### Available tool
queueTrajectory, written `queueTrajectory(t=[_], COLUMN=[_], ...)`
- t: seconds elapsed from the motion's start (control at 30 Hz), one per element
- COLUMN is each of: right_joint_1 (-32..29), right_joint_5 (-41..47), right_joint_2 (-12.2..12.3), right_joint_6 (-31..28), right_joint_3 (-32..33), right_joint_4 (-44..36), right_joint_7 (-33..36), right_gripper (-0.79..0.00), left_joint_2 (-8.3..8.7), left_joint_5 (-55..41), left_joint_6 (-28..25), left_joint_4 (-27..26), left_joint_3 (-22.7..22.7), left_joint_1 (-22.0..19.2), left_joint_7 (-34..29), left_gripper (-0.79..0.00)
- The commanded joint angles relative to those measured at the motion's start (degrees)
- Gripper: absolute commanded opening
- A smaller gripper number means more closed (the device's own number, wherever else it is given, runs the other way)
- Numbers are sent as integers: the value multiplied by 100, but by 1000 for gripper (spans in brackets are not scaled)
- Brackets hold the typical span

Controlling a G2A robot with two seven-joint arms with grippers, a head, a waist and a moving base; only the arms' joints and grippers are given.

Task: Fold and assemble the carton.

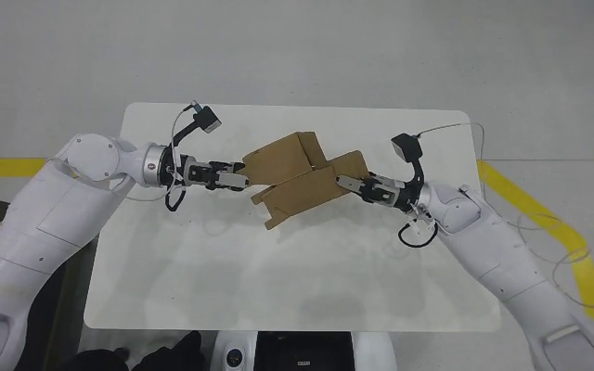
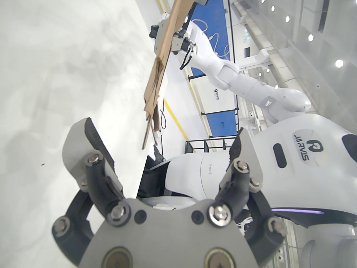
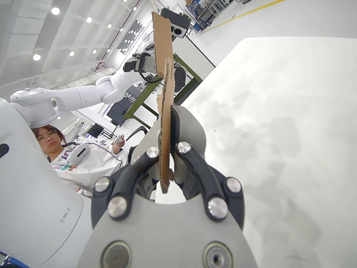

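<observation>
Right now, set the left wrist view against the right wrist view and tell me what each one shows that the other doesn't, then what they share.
Left wrist view: the left gripper is open with nothing held in it, and the carton is a little way beyond it. Right wrist view: the right gripper is shut on the carton, with a cardboard edge clamped in it. Shared: the carton seen edge-on, the white table beside it, and the other arm beyond the carton.
</observation>
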Motion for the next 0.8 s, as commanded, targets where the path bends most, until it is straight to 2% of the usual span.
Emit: queueTrajectory(t=[0.0, 0.1, 0.37, 0.77], right_joint_1=[-17, -27, -80, -177], right_joint_5=[-80, -202, -684, -1090], right_joint_2=[-34, -89, -202, -296], right_joint_6=[0, 0, 0, 46], right_joint_3=[16, 42, 186, 337], right_joint_4=[-5, 16, 157, 239], right_joint_7=[-88, -203, -630, -851], right_gripper=[-785, -785, -785, -785], left_joint_2=[-18, -53, -113, -131], left_joint_5=[27, -13, -301, -371], left_joint_6=[30, 83, 111, 305], left_joint_4=[-6, -9, -110, -438], left_joint_3=[-20, -59, -269, -688], left_joint_1=[39, 114, 204, 280], left_joint_7=[34, 161, -39, -342], left_gripper=[0, 0, 0, 0])
